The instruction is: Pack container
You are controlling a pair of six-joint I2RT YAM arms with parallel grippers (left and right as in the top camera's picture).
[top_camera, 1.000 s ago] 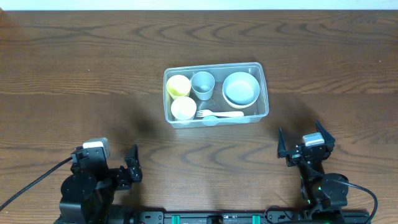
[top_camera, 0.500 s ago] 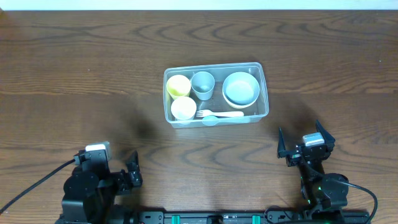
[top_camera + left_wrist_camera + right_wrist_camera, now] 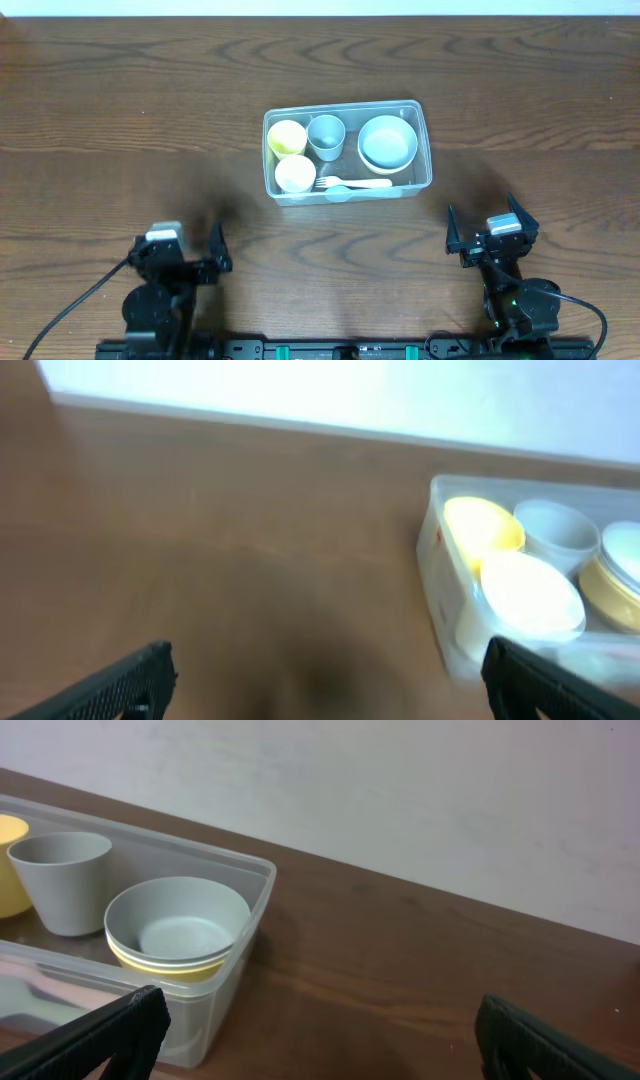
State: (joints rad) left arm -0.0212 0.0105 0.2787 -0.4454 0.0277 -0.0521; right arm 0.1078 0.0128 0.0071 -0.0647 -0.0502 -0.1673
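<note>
**A:** What occupies the left of the counter [image 3: 90, 120]?

**B:** The left hand [image 3: 178, 248], near the front edge. Its fingers are spread wide and hold nothing. It is well apart from the container.

**A:** And the middle?

**B:** The container [image 3: 345, 105] stands on the counter a little behind centre, long side toward the arms. At its left end a yellow cup [image 3: 287, 137] sits behind a white cup [image 3: 295, 173], the two touching. Just right of them is a grey cup [image 3: 326, 135], upright. A white fork [image 3: 355, 183] lies flat along the front wall. At the right end a grey-blue bowl [image 3: 388, 142] is nested in a yellow bowl [image 3: 165, 968], of which only the rim shows.

**A:** The right?

**B:** The right hand [image 3: 483, 212], also near the front edge, with fingers parted and empty. The container lies ahead of it and to its left, apart.
</note>
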